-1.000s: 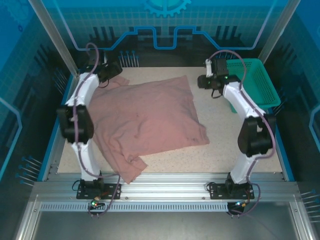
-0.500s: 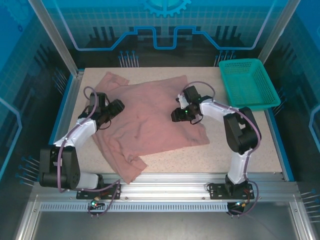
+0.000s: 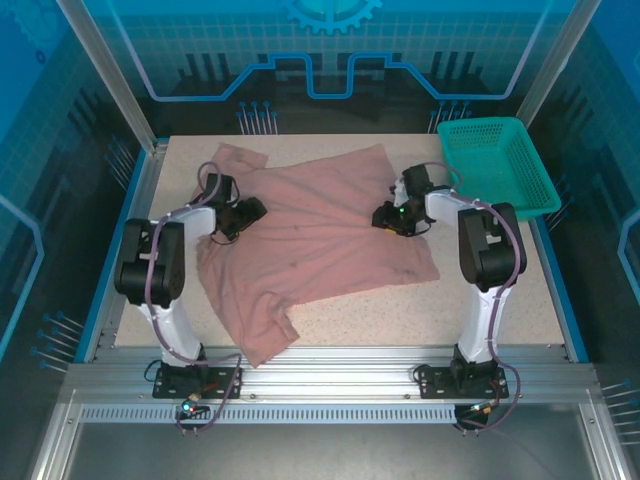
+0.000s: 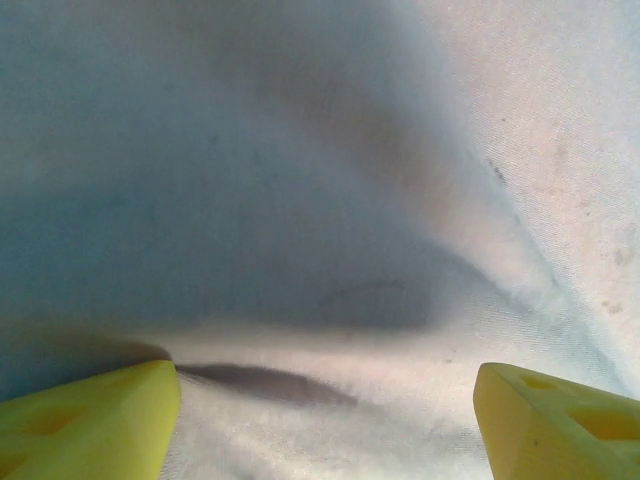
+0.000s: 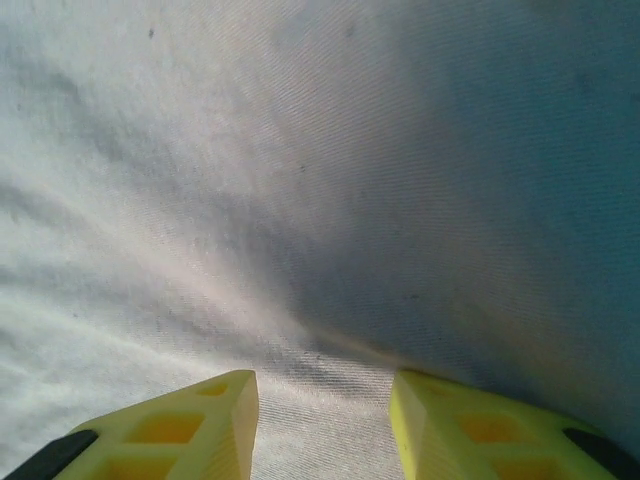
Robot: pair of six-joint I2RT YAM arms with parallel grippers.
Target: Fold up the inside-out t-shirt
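A dusty salmon-pink cloth t-shirt [image 3: 310, 240] lies spread and rumpled across the middle of the speckled beige desk [image 3: 480, 290], with one sleeve trailing toward 7 o'clock. A teal plastic mesh basket [image 3: 490, 121] sits off at 2 o'clock. The left jaws press down at the shirt's 9 o'clock side, spread wide over bare cloth. The right jaws are at its 3 o'clock side, narrower but apart, with no fold pinched that I can see. To me this looks like the flattening or first-grasp stage. Next, each side needs a firm pinch on an edge.
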